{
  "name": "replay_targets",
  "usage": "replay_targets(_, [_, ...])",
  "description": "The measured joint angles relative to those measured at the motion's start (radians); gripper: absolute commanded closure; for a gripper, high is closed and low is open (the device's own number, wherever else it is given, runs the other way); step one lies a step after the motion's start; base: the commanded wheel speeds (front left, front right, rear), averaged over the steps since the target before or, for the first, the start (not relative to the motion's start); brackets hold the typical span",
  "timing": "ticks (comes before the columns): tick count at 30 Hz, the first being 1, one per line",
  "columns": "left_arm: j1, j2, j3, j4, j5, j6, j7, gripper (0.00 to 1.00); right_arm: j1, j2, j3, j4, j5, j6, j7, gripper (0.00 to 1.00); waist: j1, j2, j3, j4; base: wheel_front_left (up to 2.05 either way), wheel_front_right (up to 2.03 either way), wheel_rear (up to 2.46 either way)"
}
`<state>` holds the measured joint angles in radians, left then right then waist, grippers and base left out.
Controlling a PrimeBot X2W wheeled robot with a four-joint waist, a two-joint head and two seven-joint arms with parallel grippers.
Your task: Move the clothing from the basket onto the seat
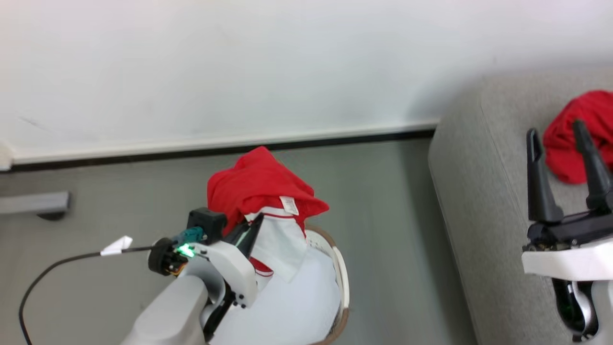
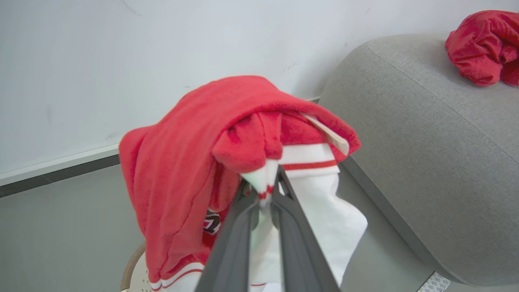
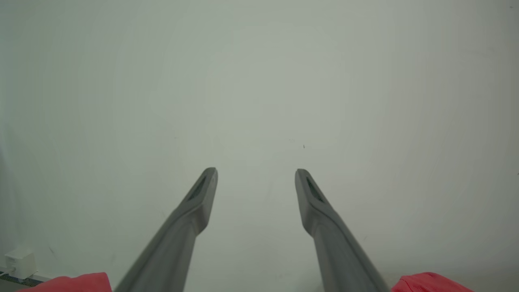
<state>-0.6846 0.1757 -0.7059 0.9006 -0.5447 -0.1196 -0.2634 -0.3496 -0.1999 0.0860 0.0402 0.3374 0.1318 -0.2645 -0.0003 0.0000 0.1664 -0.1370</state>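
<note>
A red and white garment with thin red stripe trim [image 1: 268, 201] [image 2: 227, 162] hangs lifted above the basket [image 1: 341, 273], pinched in my left gripper [image 1: 254, 227] [image 2: 267, 190], which is shut on its white striped edge. White fabric [image 1: 297, 302] still lies in the basket, whose tan rim also peeks out [image 2: 131, 267] below the cloth. A second red garment [image 1: 579, 129] [image 2: 484, 44] lies crumpled on the grey sofa seat [image 1: 479, 191] [image 2: 425, 142]. Above that seat my right gripper [image 1: 555, 132] [image 3: 256, 174] stands open and holds nothing, just left of the red garment.
A white wall with a dark baseboard [image 1: 191, 151] runs behind the basket. A black cable [image 1: 52, 273] trails from my left wrist over the grey floor. A grey bar [image 1: 33, 203] sits at the far left. A small white box [image 3: 18, 263] rests by the wall.
</note>
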Motion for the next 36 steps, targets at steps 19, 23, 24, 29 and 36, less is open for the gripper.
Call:
replay_targets(19, [0.108, 0.059, 0.012, -0.389, 0.026, 0.068, 0.043, 1.00, 0.162, 0.037, 0.046, 0.055, 0.026, 0.000, 0.000, 0.00, 0.0001, 0.0000, -0.195, 0.080, 0.00, 0.00, 0.00])
replay_targets(23, [0.119, 0.077, 0.014, -0.486, 0.024, 0.087, 0.078, 1.00, 0.171, 0.039, 0.058, 0.058, 0.032, 0.000, 0.000, 0.00, 0.0002, 0.0001, -0.207, 0.083, 0.00, 0.00, 0.00])
replay_targets(24, [0.122, 0.083, 0.013, -0.507, 0.024, 0.092, 0.086, 1.00, 0.172, 0.040, 0.063, 0.059, 0.032, 0.000, 0.000, 0.00, 0.0002, 0.0000, -0.208, 0.082, 0.00, 0.00, 0.00])
replay_targets(29, [0.143, 0.101, 0.011, -0.594, 0.022, 0.117, 0.123, 1.00, 0.174, 0.038, 0.087, 0.062, 0.037, 0.000, 0.000, 0.00, 0.0002, 0.0000, -0.207, 0.076, 0.00, 0.00, 0.00])
replay_targets(36, [0.152, 0.116, 0.006, -0.658, 0.019, 0.130, 0.148, 1.00, 0.173, 0.021, 0.157, 0.060, 0.071, 0.000, 0.000, 0.00, 0.0004, 0.0000, -0.192, 0.079, 0.00, 0.00, 0.00])
